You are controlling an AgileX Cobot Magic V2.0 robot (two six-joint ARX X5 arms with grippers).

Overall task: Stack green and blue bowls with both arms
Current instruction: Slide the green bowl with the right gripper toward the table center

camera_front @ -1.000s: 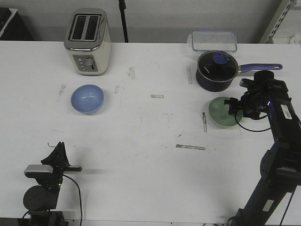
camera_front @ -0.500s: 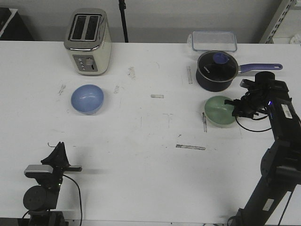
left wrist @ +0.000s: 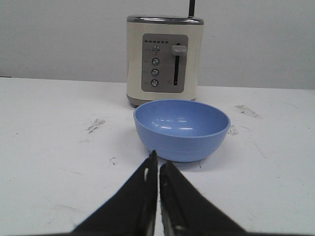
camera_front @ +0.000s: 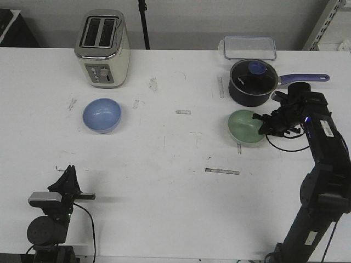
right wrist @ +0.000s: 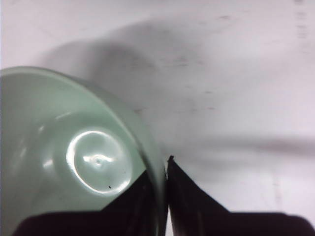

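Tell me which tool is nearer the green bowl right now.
Right. The right tool is clamped on the green bowl's rim; the left tool sits shut across the table, facing the blue bowl.

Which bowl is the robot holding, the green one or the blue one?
The green bowl. The right gripper pinches its rim beside the saucepan. The blue bowl sits alone near the toaster, nothing touching it.
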